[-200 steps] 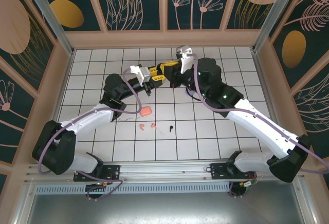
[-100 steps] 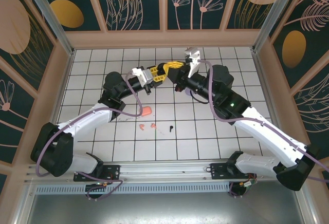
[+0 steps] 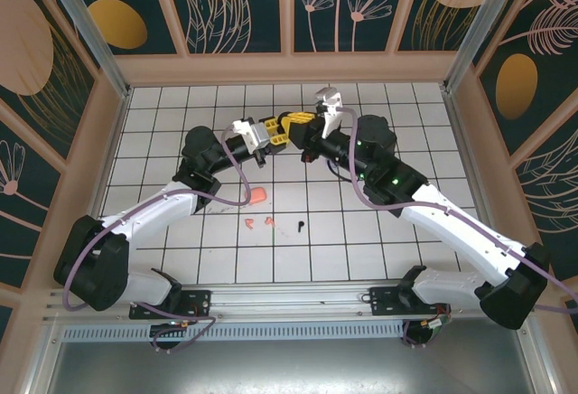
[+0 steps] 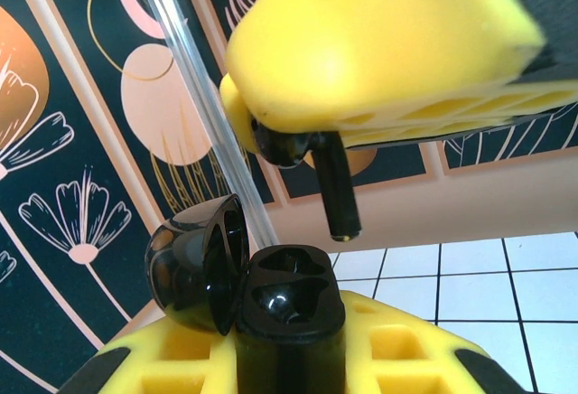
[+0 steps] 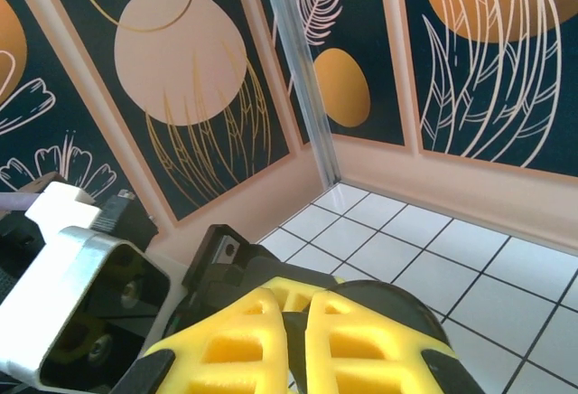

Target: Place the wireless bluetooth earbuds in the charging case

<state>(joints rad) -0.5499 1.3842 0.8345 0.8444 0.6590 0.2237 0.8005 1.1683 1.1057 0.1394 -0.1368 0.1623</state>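
Black earbud [image 4: 336,186] hangs just above open black charging case [image 4: 289,299].

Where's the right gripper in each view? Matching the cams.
Top external: right gripper at centre back, tip to tip with the left gripper.
Left wrist: its yellow fingers across the top, pinching a black earbud above the open charging case.
Right wrist: its yellow fingers at bottom centre, shut.
Shared landmark: the white tiled floor.

Left gripper [image 3: 274,133] and right gripper [image 3: 296,123] meet over my table's [image 3: 172,109] far half — earbud [image 4: 335,186] just above the charging case [image 4: 289,296]; loose earbuds [image 3: 269,222] lie nearer me, seemingly in a row.
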